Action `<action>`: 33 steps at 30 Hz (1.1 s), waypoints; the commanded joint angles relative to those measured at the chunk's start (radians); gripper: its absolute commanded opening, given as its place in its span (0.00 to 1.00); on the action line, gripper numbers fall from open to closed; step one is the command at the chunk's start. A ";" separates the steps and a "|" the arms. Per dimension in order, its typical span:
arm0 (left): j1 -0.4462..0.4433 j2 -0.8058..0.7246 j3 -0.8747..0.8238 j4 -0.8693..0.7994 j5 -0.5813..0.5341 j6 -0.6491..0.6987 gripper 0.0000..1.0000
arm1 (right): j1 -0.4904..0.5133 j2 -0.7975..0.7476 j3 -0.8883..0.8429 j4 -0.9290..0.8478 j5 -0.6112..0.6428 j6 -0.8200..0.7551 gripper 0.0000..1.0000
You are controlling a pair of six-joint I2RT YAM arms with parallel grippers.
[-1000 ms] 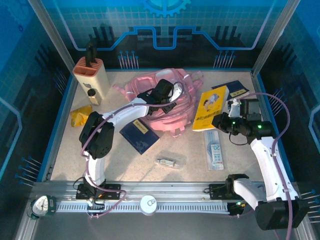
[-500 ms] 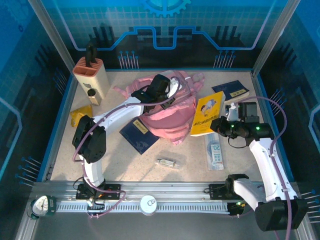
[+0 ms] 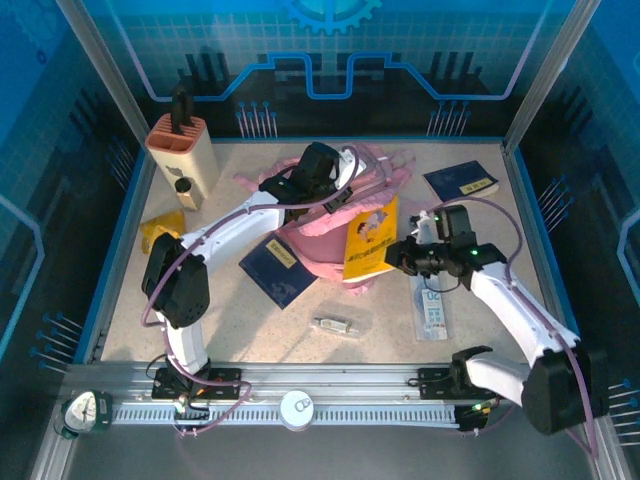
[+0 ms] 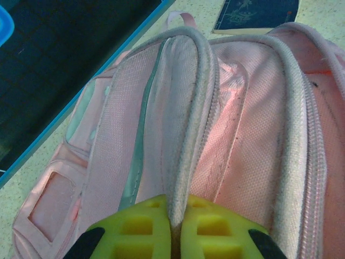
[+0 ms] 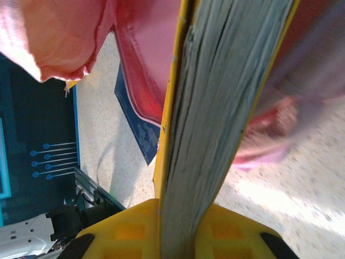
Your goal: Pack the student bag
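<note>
The pink student bag (image 3: 318, 238) lies mid-table, its mouth facing the front. My left gripper (image 3: 318, 166) is shut on the bag's grey zip rim (image 4: 190, 102) and holds that edge up; the yellow fingertips (image 4: 141, 226) pinch the rim from both sides. A yellow book (image 3: 369, 238) stands on edge against the bag's right side, and my right gripper (image 3: 402, 255) is shut on it. In the right wrist view the book's page edge (image 5: 226, 102) runs up from between the jaws, with pink bag fabric (image 5: 137, 65) on both sides of it.
A beige holder with a black top (image 3: 180, 150) stands at the back left, a yellow packet (image 3: 160, 232) below it. A dark blue booklet (image 3: 278, 268) lies left of the bag, another (image 3: 460, 182) at the back right. A ruler pack (image 3: 430, 305) and a small clip (image 3: 335, 324) lie nearer.
My right gripper has carried the yellow book left, from the air beside the bag to upright at its opening. My left gripper has drawn the bag's rim up.
</note>
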 commanded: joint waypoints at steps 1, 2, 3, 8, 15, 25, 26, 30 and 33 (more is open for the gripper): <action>0.000 -0.090 0.069 0.107 0.047 -0.007 0.00 | 0.033 0.064 0.022 0.301 -0.034 0.064 0.02; -0.001 -0.091 0.070 0.108 0.050 -0.005 0.00 | 0.038 0.102 0.023 0.365 -0.044 0.085 0.02; 0.000 -0.095 0.072 0.110 0.057 -0.003 0.00 | 0.048 0.133 0.017 0.426 -0.041 0.103 0.02; 0.000 -0.112 0.053 0.155 0.074 -0.012 0.00 | 0.066 0.282 0.047 0.557 0.024 0.106 0.06; 0.001 -0.099 0.071 0.144 0.065 -0.001 0.00 | 0.095 0.527 0.152 0.670 0.006 0.105 0.07; 0.008 -0.104 0.052 0.155 0.044 0.005 0.00 | 0.062 0.611 0.179 0.461 0.172 0.001 0.53; 0.009 -0.105 0.047 0.154 0.042 0.004 0.00 | 0.067 0.582 0.169 0.431 0.195 -0.019 0.58; 0.010 -0.111 0.023 0.165 0.041 0.001 0.00 | 0.107 0.462 0.115 0.301 0.318 -0.087 0.71; 0.010 -0.117 0.013 0.173 0.042 0.000 0.00 | 0.144 0.394 0.063 0.239 0.390 -0.122 0.72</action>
